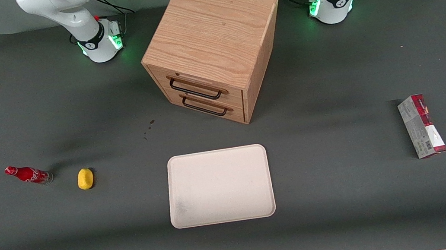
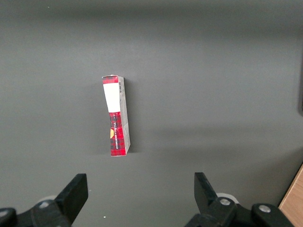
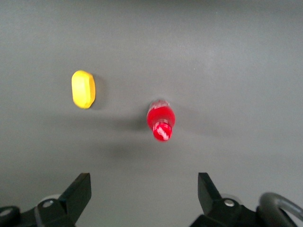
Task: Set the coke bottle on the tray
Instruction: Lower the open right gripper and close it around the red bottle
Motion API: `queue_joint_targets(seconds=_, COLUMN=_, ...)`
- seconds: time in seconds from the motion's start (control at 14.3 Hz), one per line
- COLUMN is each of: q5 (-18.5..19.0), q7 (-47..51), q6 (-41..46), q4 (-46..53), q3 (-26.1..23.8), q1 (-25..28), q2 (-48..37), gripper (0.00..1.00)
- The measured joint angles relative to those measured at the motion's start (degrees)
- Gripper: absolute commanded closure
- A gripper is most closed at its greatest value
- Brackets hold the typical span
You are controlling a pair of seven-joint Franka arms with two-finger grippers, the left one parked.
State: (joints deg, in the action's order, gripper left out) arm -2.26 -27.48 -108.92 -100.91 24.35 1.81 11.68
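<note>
From my station the coke bottle [image 1: 29,174] stands on the dark grey table [image 1: 348,212] toward the working arm's end, well apart from the tray [image 1: 219,186]. In the front view it looks tilted, red cap pointing away from the tray, clear base toward the yellow lump [image 1: 85,178], which sits near it, between bottle and tray but much closer to the bottle. The two are apart, not touching. In the right wrist view I look almost straight down on the bottle [image 3: 161,121], cap end toward the camera, with the yellow lump [image 3: 83,89] beside it. The gripper [image 3: 144,194] hangs high above the bottle, at the front view's left edge, nothing held; its two black fingers [image 3: 78,191] are spread wide apart with bare table between them. The tray lies flat in the middle of the table, cream, rounded corners, low rim, nothing on it, a faint grey smudge on its surface. The wooden drawer cabinet [image 1: 212,48] stands farther from the front camera than the tray, turned at an angle, two drawers with dark wire handles, both closed. Toward the parked arm's end lies a red and grey carton [image 1: 421,126], flat on the table, also seen in the left wrist view [image 2: 116,115].
</note>
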Motion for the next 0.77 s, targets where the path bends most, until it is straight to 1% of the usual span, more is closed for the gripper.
queue_joint_targets(seconds=0.35, q5=-0.2, q7=-0.6, q6=-7.2, q4=-1.6, q3=0.1, q1=-0.2, q2=4.6, gripper=0.00)
queue_joint_targets(seconds=0.63, q5=-0.7, q7=-1.5, q6=-15.1, q4=-7.8, q3=0.4, q1=-0.4, q2=5.7, gripper=0.00)
queue_joint_targets(seconds=0.77, q5=-1.2, q7=-1.8, q6=-17.3, q4=-10.2, q3=0.6, q1=-0.5, q2=5.7, gripper=0.00)
